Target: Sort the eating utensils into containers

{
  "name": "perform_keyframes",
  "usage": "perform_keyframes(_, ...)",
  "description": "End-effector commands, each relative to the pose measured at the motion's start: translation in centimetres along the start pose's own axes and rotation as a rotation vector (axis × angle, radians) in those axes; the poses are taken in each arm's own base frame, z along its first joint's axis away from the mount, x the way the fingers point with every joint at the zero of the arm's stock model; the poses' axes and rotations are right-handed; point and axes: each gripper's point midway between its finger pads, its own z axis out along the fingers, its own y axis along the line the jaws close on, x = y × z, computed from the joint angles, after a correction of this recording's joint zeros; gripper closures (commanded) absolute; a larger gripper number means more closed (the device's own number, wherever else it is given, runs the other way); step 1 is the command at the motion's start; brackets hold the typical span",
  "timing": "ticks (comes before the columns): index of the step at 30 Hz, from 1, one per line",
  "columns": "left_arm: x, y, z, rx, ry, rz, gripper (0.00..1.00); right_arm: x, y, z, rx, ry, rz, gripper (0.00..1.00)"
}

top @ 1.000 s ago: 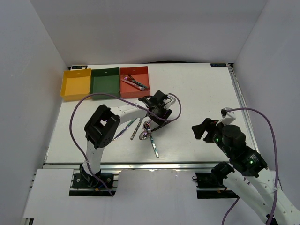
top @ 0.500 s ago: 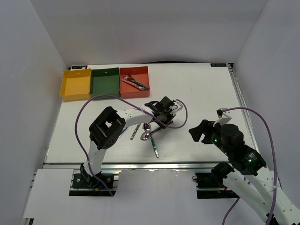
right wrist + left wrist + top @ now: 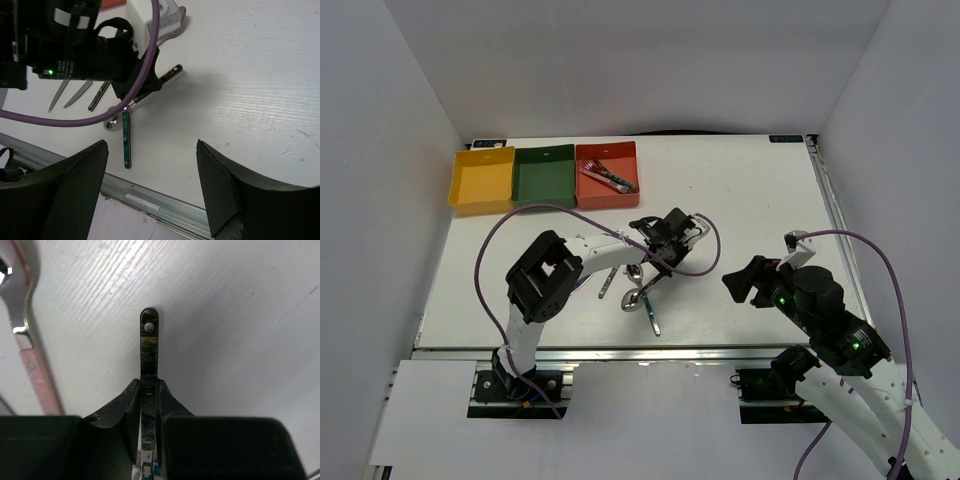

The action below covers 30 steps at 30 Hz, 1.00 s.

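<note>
1. My left gripper [image 3: 149, 388] is clamped on the dark-handled utensil [image 3: 149, 340]. Both fingers press flat against the sides of the handle, and the rounded, riveted end sticks out past the fingertips.
2. This grasp is near the middle of the table [image 3: 750, 190], slightly toward the near edge. I cannot tell whether the handle rests on the surface or hangs just above it.
3. A pink-handled utensil [image 3: 31, 365] lies on the table just to one side of my left fingers, apart from them. Its shiny metal neck runs out of the wrist view.
4. A green-handled spoon [image 3: 126, 140] lies flat near the table's near edge, beside the held piece. Two knife blades [image 3: 75, 96] show beyond my left arm.
5. My right gripper [image 3: 150, 145] is spread wide with nothing between its fingers. It hovers over the near right part of the table, well apart from the cutlery.
6. The yellow bin [image 3: 480, 185], dark green bin [image 3: 544, 178] and red-orange bin [image 3: 606, 200] stand side by side along the far edge, toward the far left corner.
7. A few shiny utensils [image 3: 610, 178] lie inside the red-orange bin.
</note>
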Motion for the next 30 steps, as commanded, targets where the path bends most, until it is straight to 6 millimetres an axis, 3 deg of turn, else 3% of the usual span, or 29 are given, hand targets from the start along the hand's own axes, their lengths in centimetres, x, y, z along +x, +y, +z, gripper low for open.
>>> perform_keyframes(1,-5.8,0.7,-6.8,-0.043,-0.156,-0.027,1.00,-2.4,1.4,-0.9,-0.045,-0.074,0.012,0.24)
perform_keyframes(5,-9.4,2.8,-12.1,-0.148,-0.301,-0.117,1.00,-2.5,1.2,-0.9,-0.036,-0.079,0.013,0.24)
perform_keyframes(8,-10.7,7.5,-15.4,-0.301,-0.383,-0.277,1.00,-2.6,1.3,-0.8,-0.038,-0.083,0.013,0.24)
perform_keyframes(9,-10.7,11.0,-16.2,-0.361,-0.398,-0.363,1.00,-2.6,1.3,-0.8,-0.038,-0.083,0.011,0.24)
perform_keyframes(11,-10.6,15.6,-17.9,-0.438,-0.456,-0.566,1.00,-2.5,1.2,-0.6,-0.037,-0.081,0.011,0.24)
perform_keyframes(12,-9.8,20.7,-19.4,-0.501,-0.496,-0.700,1.00,-2.5,1.3,-0.4,-0.039,-0.081,0.011,0.24)
perform_keyframes(14,-9.0,24.8,-20.6,-0.519,-0.555,-0.861,1.00,-2.1,1.2,-0.1,-0.039,-0.070,0.010,0.24)
perform_keyframes(15,-7.8,28.8,-21.8,-0.580,-0.585,-0.940,1.00,-1.9,1.3,0.1,-0.046,-0.062,0.012,0.24)
perform_keyframes(17,-7.7,33.2,-23.8,-0.647,-0.665,-1.018,1.00,-1.7,1.5,0.4,-0.057,-0.059,0.018,0.24)
perform_keyframes(18,-5.8,37.1,-23.5,-0.695,-0.655,-1.078,1.00,-1.6,1.7,0.6,-0.066,-0.053,0.022,0.24)
perform_keyframes(19,-5.5,39.0,-23.4,-0.693,-0.663,-1.108,1.00,-1.6,1.8,0.7,-0.073,-0.052,0.027,0.24)
perform_keyframes(20,-6.9,40.7,-24.6,-0.666,-0.717,-1.113,1.00,-1.5,1.9,0.9,-0.079,-0.050,0.027,0.24)
perform_keyframes(21,-5.5,43.3,-24.9,-0.703,-0.705,-1.150,1.00,-1.1,2.0,1.2,-0.088,-0.035,0.030,0.24)
perform_keyframes(22,-4.2,45.4,-22.1,-0.711,-0.653,-1.176,1.00,-1.0,2.2,1.3,-0.096,-0.030,0.036,0.24)
perform_keyframes(23,-5.7,46.9,-23.4,-0.686,-0.710,-1.174,1.00,-1.0,2.4,1.5,-0.109,-0.030,0.038,0.24)
perform_keyframes(24,-5.0,48.8,-23.4,-0.691,-0.722,-1.193,1.00,-0.6,2.5,1.9,-0.112,-0.012,0.037,0.25)
perform_keyframes(25,-3.7,50.4,-21.3,-0.687,-0.695,-1.224,1.00,-0.6,2.5,2.0,-0.112,-0.009,0.035,0.24)
perform_keyframes(27,-3.0,52.9,-21.7,-0.666,-0.739,-1.252,1.00,-0.2,2.4,2.6,-0.100,0.016,0.025,0.25)
perform_keyframes(30,-2.1,53.8,-19.7,-0.648,-0.751,-1.264,1.00,-0.2,2.2,3.2,-0.084,0.030,0.005,0.24)
